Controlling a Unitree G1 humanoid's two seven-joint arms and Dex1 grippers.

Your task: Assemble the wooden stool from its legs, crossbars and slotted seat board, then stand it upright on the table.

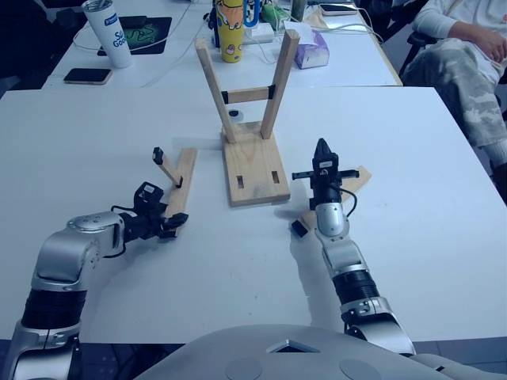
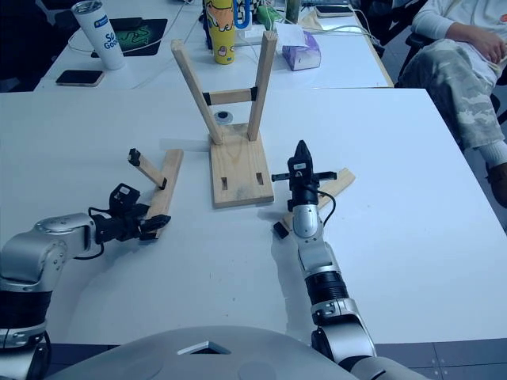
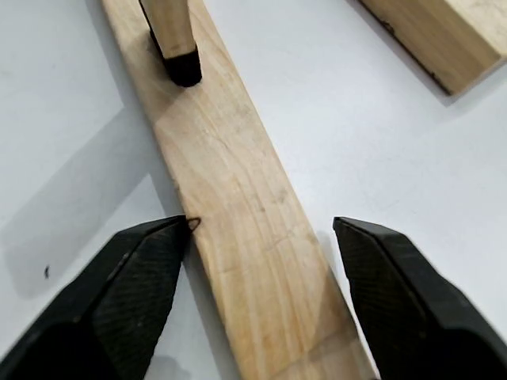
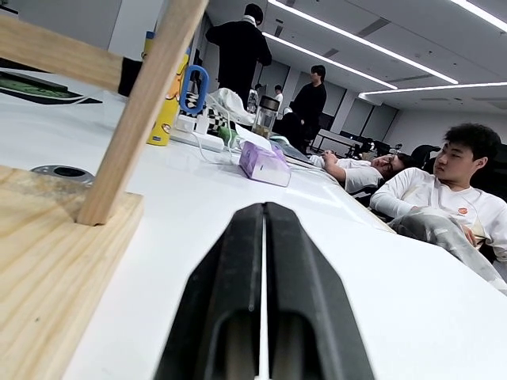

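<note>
Our left gripper [image 3: 260, 237] sat wide open across the near end of a loose leg [image 1: 183, 180] lying flat on the table [image 1: 79, 142]. One finger [image 3: 142, 277] met the wood's edge and the other stood just clear, so it clasped nothing. The left wrist view gave us that gap, and also the black-tipped stub [image 1: 165, 165] rising tilted from the leg's far part. The left forearm lay low over the table, elbow bent near the near-left corner and wrist turned inward.

Our right gripper [image 4: 263, 229] was pressed closed on itself with only a thin seam between the fingers, and it held nothing. It pointed at the far edge, and the arm ran straight out from the near edge. A second loose leg [image 1: 356, 178] lay slantwise under the wrist; we could not tell whether they touched.

The seat board [image 1: 255, 162] lay flat at mid-table, between the two arms. Two legs [image 1: 214, 87] stood splayed on its far half, joined by a crossbar [image 1: 247, 95], and two slots [image 1: 240, 181] were open at its near end. The right wrist view showed the board's thick edge just beside the gripper, with a dark disc [image 4: 67, 172] beyond.

Broad open tabletop ran from each arm to the left and right edges. Past the far edge, on another table, stood a yellow cup [image 1: 230, 32], a tumbler [image 1: 107, 32] and a phone [image 1: 87, 76].
</note>
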